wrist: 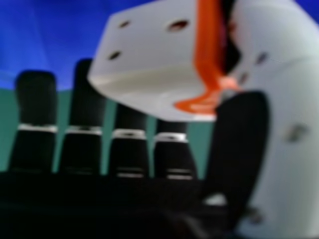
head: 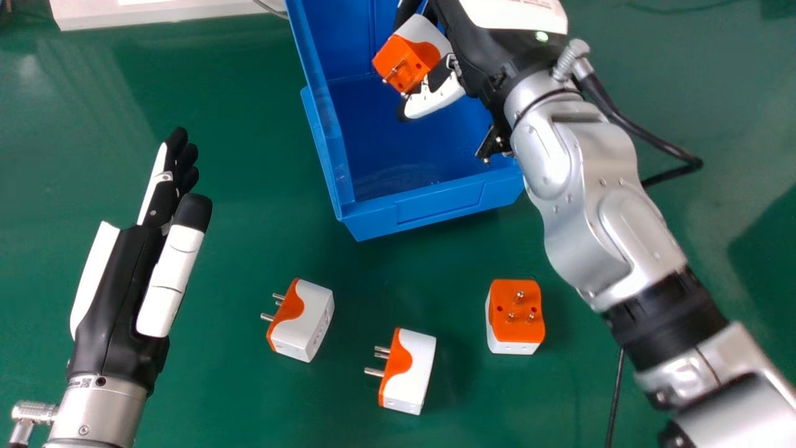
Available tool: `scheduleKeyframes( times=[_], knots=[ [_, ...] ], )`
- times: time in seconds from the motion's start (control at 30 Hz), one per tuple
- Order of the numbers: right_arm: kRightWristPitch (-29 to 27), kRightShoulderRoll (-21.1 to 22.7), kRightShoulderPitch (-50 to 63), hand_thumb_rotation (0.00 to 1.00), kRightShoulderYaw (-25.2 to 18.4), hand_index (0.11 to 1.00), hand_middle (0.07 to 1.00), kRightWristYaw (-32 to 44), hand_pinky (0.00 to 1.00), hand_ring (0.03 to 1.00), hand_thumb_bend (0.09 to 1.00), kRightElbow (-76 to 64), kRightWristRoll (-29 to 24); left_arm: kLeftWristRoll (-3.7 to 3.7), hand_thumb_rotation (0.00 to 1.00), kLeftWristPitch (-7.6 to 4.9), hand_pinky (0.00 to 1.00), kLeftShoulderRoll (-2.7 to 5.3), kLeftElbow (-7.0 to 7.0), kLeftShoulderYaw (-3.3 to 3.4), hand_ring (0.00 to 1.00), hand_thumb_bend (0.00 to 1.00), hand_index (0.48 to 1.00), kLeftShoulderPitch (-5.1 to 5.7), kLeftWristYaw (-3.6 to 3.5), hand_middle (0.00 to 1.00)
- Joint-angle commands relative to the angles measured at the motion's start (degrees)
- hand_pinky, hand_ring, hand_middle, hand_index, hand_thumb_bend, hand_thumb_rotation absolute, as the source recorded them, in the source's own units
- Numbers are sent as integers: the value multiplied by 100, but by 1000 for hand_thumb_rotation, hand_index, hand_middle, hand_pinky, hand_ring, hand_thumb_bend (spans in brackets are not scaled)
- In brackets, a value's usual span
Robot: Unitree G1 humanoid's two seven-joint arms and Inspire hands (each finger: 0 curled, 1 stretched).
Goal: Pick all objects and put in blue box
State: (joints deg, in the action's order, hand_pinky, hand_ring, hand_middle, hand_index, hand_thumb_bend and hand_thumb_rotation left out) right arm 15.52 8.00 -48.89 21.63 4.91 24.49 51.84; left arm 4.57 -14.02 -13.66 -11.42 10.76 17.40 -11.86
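An orange and white plug point(head: 407, 59) is pinched in the right hand point(head: 435, 99), over the big blue box point(head: 429, 208). Three more plugs point(head: 408, 373) sit on the green table point(head: 236, 398). The left hand point(head: 115, 286) is at the left, fingers out straight.

This looks like a robotics lab or workshop: a smooth, dark green table point(head: 236, 249) carries an open blue plastic box point(head: 435, 208) and white-and-orange plug adapters point(head: 413, 376), with a silver, jointed robot arm point(head: 581, 199) and black cable point(head: 660, 147) above.
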Motion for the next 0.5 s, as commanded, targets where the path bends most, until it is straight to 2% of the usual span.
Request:
scheduleKeyframes(
  times=[0.0, 0.13, 0.27, 0.47],
  knots=[
    [-38, -31, -562, 0, 87, 545, 537, -237, 306, 430, 488, 389, 16, 7, 1000, -1, 1000, 31, -204, -14, 1000, 808, 1000, 58, 14, 1000],
    [-141, -39, -925, 0, 222, 539, 532, -446, 312, 431, 490, 1094, -48, 22, 1000, 50, 1000, 46, -309, -26, 1000, 811, 1000, 125, 16, 1000],
    [-325, -112, -1362, 0, 320, 535, 529, -661, 317, 432, 491, 2018, -179, 35, 1000, 70, 1000, 67, -354, -32, 1000, 813, 1000, 187, 9, 1000],
    [-447, -262, -1796, 0, 425, 535, 536, -910, 320, 436, 492, 2964, -396, 15, 1000, 184, 1000, 124, -586, -63, 1000, 823, 1000, 306, 23, 1000]
  ],
)
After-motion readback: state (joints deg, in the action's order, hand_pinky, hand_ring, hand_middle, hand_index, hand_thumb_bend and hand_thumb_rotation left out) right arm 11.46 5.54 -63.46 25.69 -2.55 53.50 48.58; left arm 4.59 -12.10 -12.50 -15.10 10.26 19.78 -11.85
